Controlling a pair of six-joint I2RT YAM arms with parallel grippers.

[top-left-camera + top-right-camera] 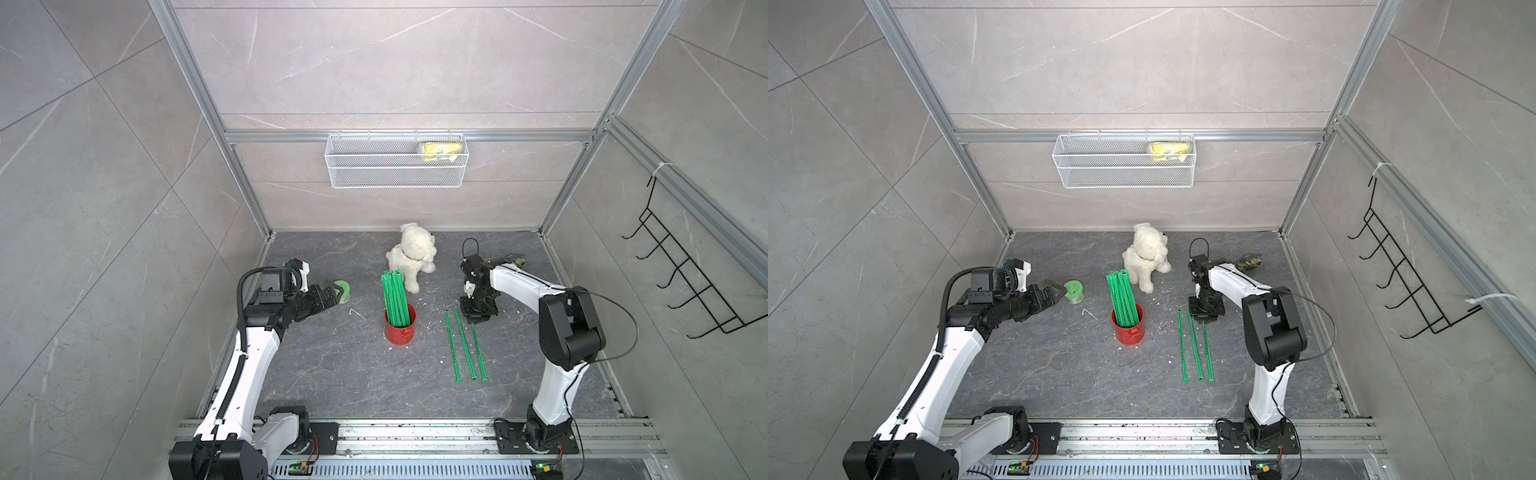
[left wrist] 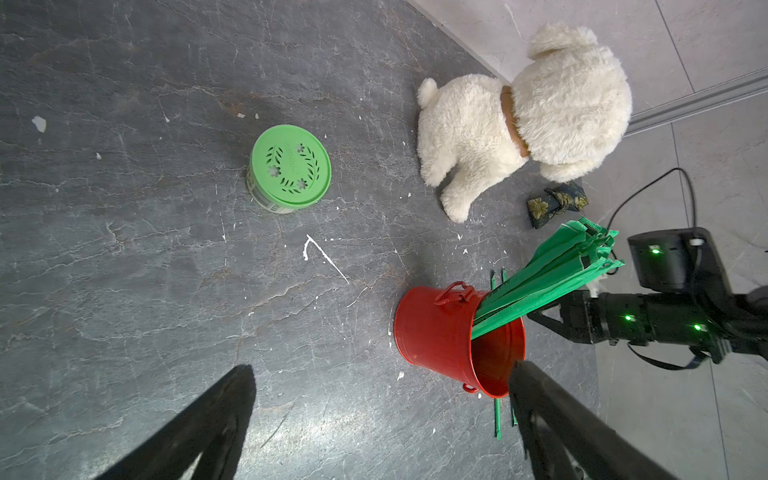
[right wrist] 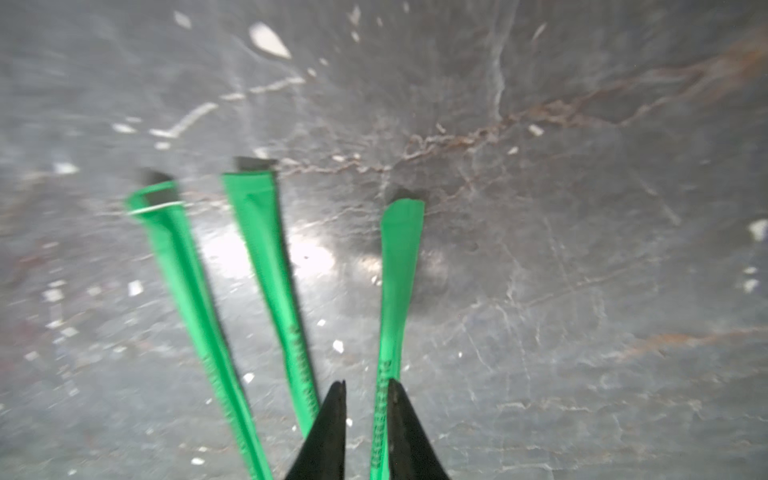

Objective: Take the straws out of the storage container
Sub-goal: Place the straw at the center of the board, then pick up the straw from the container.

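Observation:
The red storage container (image 1: pixel 400 330) (image 1: pixel 1128 330) (image 2: pixel 436 332) stands mid-floor with a bundle of green straws (image 1: pixel 395 299) (image 1: pixel 1121 297) (image 2: pixel 548 274) leaning out of it. Three more straws (image 1: pixel 465 345) (image 1: pixel 1194 345) lie flat to its right. My right gripper (image 1: pixel 478 318) (image 3: pixel 365 382) points down over their far ends. Its jaws are a little apart around the rightmost straw (image 3: pixel 399 270), which rests on the floor with a gap on one side. My left gripper (image 1: pixel 332 297) (image 2: pixel 382 365) hangs wide open and holds nothing, left of the can.
A green-lidded jar (image 1: pixel 343 289) (image 2: pixel 291 166) sits just beyond the left gripper. A white plush dog (image 1: pixel 413 255) is behind the can, and a small patterned pouch (image 1: pixel 515 259) behind the right arm. A wire basket (image 1: pixel 395 166) hangs on the back wall; a black hook rack (image 1: pixel 685 274) is on the right wall.

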